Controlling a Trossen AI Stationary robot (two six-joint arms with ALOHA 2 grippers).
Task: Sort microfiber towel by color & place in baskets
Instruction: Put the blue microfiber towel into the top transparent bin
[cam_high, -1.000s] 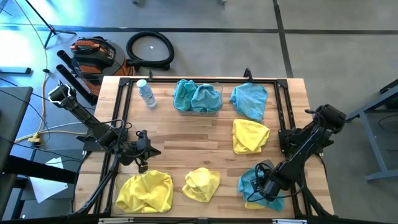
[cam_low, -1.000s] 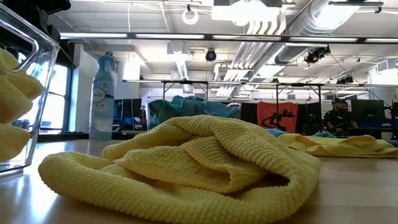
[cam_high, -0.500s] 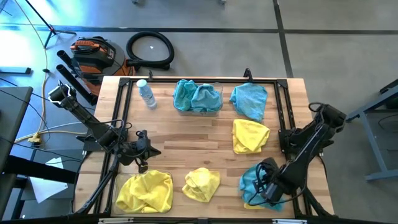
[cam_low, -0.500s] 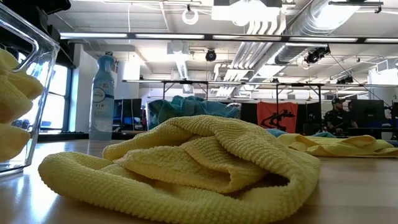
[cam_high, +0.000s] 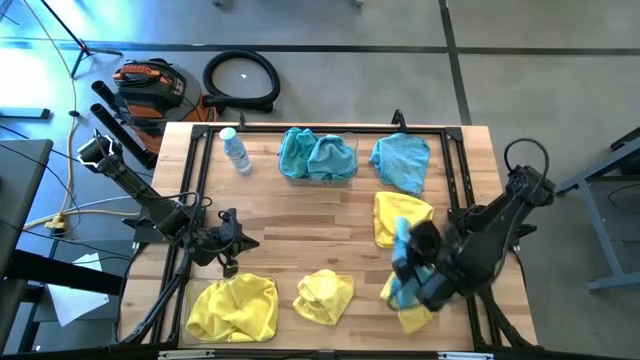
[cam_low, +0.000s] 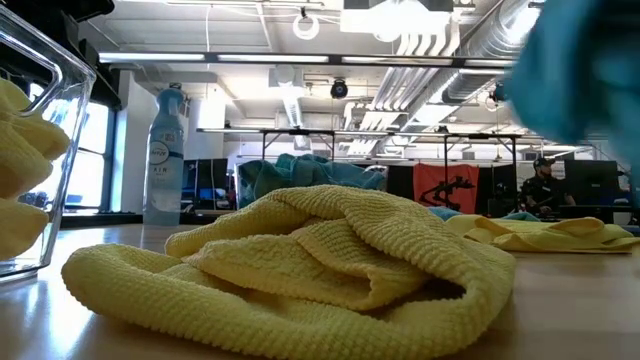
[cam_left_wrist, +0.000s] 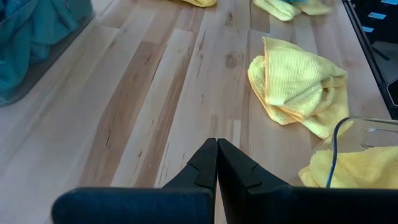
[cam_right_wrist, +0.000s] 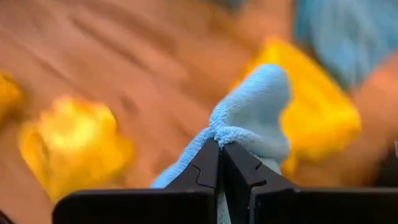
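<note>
Two claws pressed together, right claw (cam_right_wrist: 220, 144) pinching blurred teal towel (cam_right_wrist: 252, 112); left claw (cam_left_wrist: 216, 144) empty

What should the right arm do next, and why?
Probably carry its teal towel toward the far basket. The right gripper is shut on the towel and has it lifted, and that basket already holds teal towels.

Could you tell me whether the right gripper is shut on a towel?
Yes: the right gripper is shut, pinching a teal-blue towel.
</note>
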